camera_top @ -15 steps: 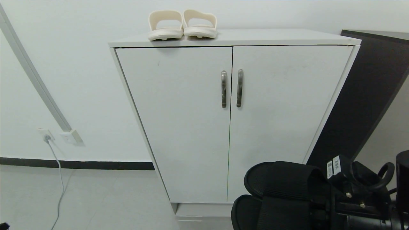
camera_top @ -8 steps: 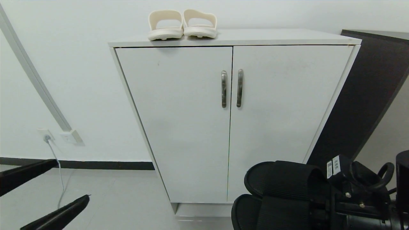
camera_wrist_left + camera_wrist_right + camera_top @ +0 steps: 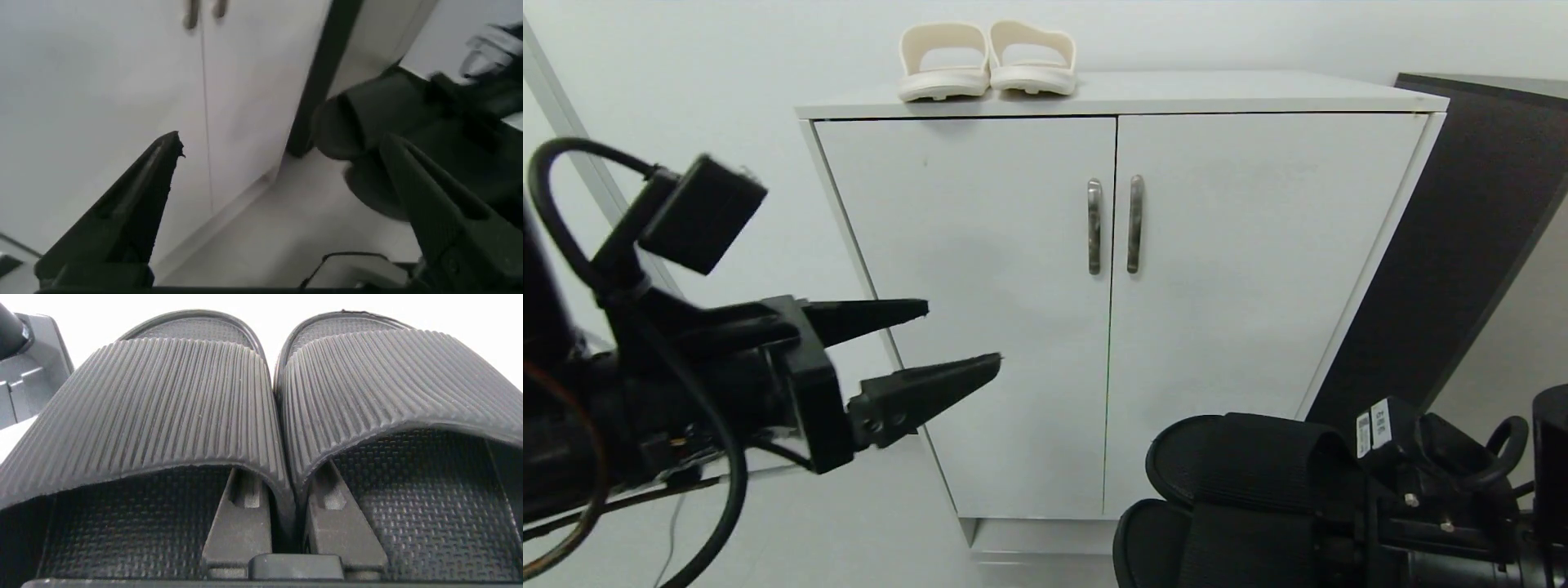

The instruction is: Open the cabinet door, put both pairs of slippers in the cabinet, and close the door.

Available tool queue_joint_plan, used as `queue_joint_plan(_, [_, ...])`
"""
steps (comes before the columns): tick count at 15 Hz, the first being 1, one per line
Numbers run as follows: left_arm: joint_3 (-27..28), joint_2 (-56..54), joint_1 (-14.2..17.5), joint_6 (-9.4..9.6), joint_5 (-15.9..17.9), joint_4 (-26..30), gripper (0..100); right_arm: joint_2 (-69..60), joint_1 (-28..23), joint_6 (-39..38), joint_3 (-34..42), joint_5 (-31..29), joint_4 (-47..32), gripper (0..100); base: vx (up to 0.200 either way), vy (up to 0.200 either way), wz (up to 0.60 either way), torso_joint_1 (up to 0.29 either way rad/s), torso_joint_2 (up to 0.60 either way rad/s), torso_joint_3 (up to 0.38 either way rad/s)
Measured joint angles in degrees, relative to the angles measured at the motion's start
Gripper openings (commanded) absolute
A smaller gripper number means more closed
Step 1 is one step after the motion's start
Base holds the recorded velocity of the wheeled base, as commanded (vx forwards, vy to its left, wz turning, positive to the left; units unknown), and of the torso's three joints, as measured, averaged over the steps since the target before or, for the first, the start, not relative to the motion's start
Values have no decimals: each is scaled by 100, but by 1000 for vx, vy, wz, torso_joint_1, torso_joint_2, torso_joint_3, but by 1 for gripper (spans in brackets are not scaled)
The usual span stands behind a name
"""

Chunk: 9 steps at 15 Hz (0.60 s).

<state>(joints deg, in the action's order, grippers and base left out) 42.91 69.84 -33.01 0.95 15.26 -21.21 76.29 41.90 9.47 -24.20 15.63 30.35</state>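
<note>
both doors of the cabinet (image 3: 1258, 90) were shut, nothing stowed yet. left hand (image 3: 964, 332) was released, jaws wide, held in front of the lower part of the left door (image 3: 1013, 204), below and to the left of the left handle (image 3: 1094, 226) and apart from it. right hand (image 3: 283, 498) was clenched on the black slippers (image 3: 1241, 482), one finger inside each shoe, pinching the two inner walls together. that pair hung low in front of the right door (image 3: 1258, 286). cream slippers (image 3: 987, 61) sat on the cabinet top near its front edge, above the left door. risks, as judged: the two handles stood just beside each other, so wide jaws could straddle both or catch the right handle (image 3: 1134, 223) and bind the doors. the slim rounded handle could slip from a shallow grip. a door swung out could strike the held black pair and loosen that thin pinch. a hard tug could shake the cream pair off the edge.
</note>
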Motion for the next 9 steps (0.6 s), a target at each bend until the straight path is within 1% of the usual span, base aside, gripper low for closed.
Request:
queue_joint_plan(1, [289,290,-199,-79,-60,-33,100,17,0,-1,0,0,0,0,0,0,0,0,0,0])
queue_joint_plan(2, [555,533,-428,-267,-82,-60,100,33,2,0,4,2,-1,0,0,0,0,0,0,0])
queue_joint_plan(3, [828,750,-646,-642,-32,-65,100,44,0,0,11,7,-11,0,0,0,0,0,0,0])
queue_joint_plan(4, [1133,965,-857,-1042,112,-110,100,52,-4,-1,11,10,-6,0,0,0,0,0,0,0])
queue_joint_plan(5, [1387,1161,-996,-1252,321,-202,100,59,5,0,17,21,-1,0,0,0,0,0,0,0])
queue_joint_plan(6, [1591,1346,-1079,-1346,485,-306,100,61,10,0,26,24,-1,0,0,0,0,0,0,0])
queue_joint_plan(7, [1786,1560,-1128,-1428,580,-462,100,61,7,0,26,22,0,0,0,0,0,0,0,0])
queue_joint_plan(9, [1985,1976,-1156,-1597,650,-862,100,61,11,0,28,21,-4,0,0,0,0,0,0,0])
